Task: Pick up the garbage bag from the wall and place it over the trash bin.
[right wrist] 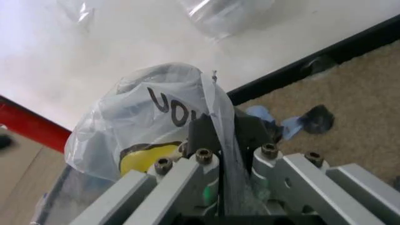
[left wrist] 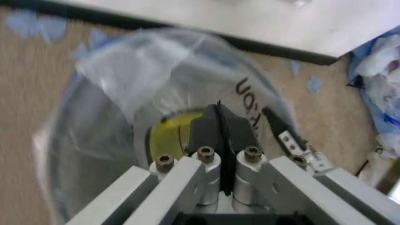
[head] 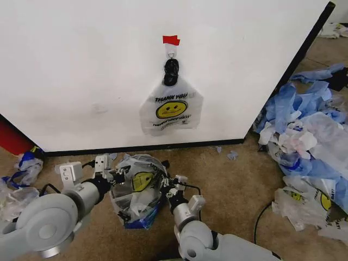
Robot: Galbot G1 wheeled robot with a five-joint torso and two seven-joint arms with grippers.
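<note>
1. Two grippers are engaged low before the wall (head: pixel 81 65): the left gripper (head: pixel 117 175) and the right gripper (head: pixel 171 191), one at each side of a garbage bag (head: pixel 138 187).
2. In the left wrist view the left gripper (left wrist: pixel 220 136) is seen clenched, with the garbage bag (left wrist: pixel 156 93) beyond its fingers.
3. In the right wrist view the right gripper (right wrist: pixel 218 133) is clamped on a fold of the garbage bag (right wrist: pixel 150 117).
4. The held bag is spread between the two grippers over the trash bin (head: pixel 130 209).
5. A second smiley bag (head: pixel 169 109) is found hanging from the hook (head: pixel 171 54) under red tape (head: pixel 171 39).
6. Progress is judged late: pick-up done, bag at the bin; seating over the rim and release are left.
</note>
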